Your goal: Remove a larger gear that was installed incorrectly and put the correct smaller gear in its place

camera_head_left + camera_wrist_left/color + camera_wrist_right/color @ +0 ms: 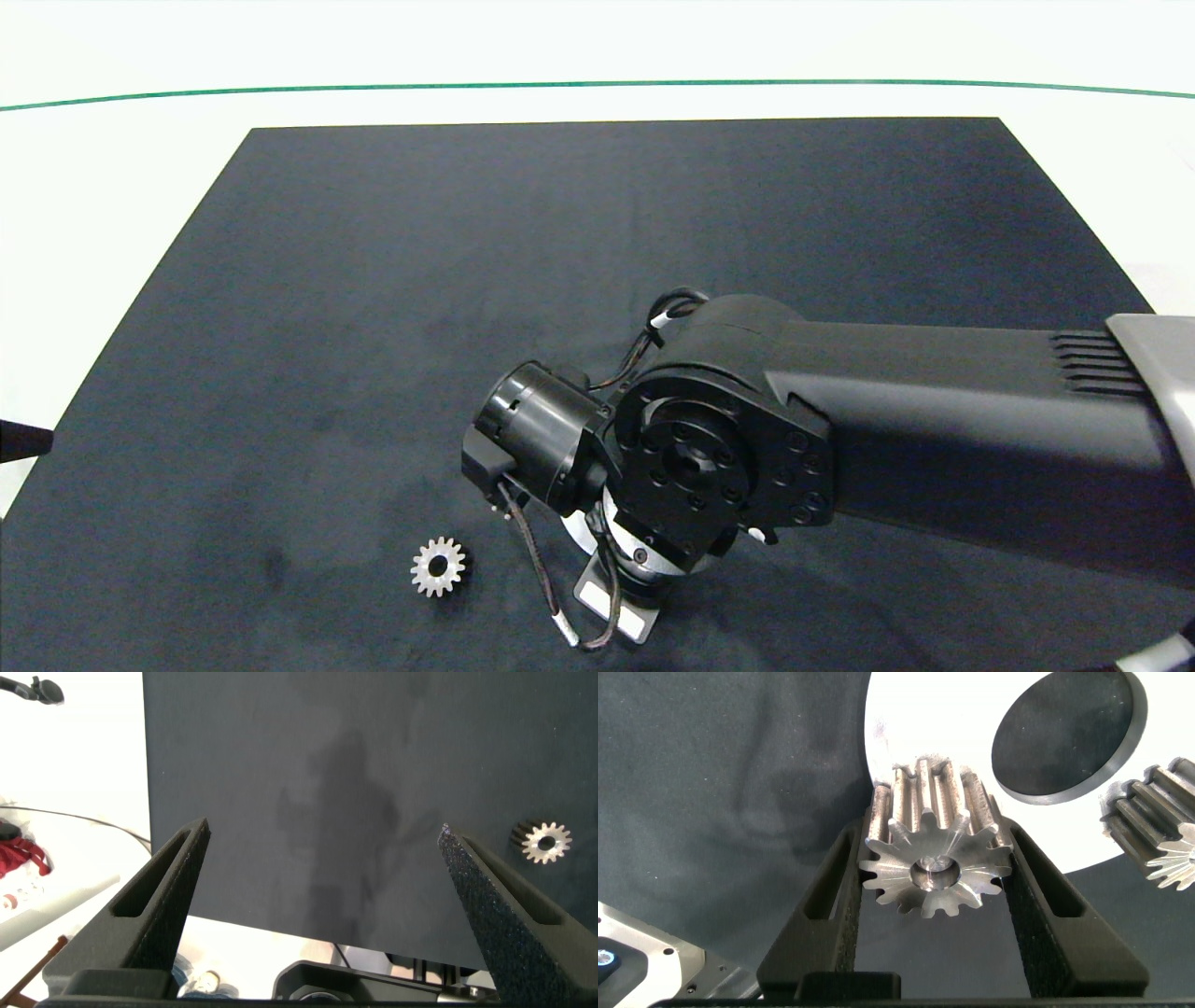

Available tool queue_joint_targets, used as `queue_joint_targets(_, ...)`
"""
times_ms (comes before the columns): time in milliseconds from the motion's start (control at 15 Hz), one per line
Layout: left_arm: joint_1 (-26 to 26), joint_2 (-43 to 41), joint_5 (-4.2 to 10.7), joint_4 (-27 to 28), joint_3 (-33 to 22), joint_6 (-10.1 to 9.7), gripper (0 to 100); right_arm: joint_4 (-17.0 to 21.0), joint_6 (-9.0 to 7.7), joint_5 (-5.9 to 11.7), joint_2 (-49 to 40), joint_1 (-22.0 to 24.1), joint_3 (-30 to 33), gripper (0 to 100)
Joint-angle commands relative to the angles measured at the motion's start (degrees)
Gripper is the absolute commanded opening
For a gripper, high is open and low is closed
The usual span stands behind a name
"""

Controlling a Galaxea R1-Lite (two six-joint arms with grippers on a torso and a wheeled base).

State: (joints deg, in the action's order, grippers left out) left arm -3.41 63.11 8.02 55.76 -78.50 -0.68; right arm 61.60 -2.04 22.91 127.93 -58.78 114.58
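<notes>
The right gripper (936,873) is clamped on the larger gear (934,849), one finger on each side of its teeth, with its bore axis pointing toward the wrist, just above the white plate (906,728) beside another gear (1158,821). The smaller gear (438,566) lies flat on the black mat (373,280), to the left of the right arm and apart from it. The left gripper (322,849) hangs with fingers wide apart at the mat's left edge, so I judge it can reach this gear more freely.
</notes>
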Motion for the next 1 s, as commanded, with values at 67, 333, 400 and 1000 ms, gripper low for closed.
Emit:
queue_joint_targets(67,0.0,0.1,0.06,0.3,0.0,-0.02,100,0.4,0.01,0.03,-0.3,-0.3,0.0,7)
queue_joint_targets(333,0.0,0.1,0.06,0.3,0.0,-0.02,100,0.4,0.54,0.21,-1.3,-0.5,0.0,0)
queue_joint_targets(400,0.0,0.1,0.06,0.3,0.0,-0.02,100,0.4,0.54,0.21,-1.6,-0.5,0.0,0)
queue_joint_targets(1000,-0.1,-0.4,-0.02,0.2,-0.3,-0.02,100,0.5,0.72,0.3,-4.4,-0.6,0.0,0)
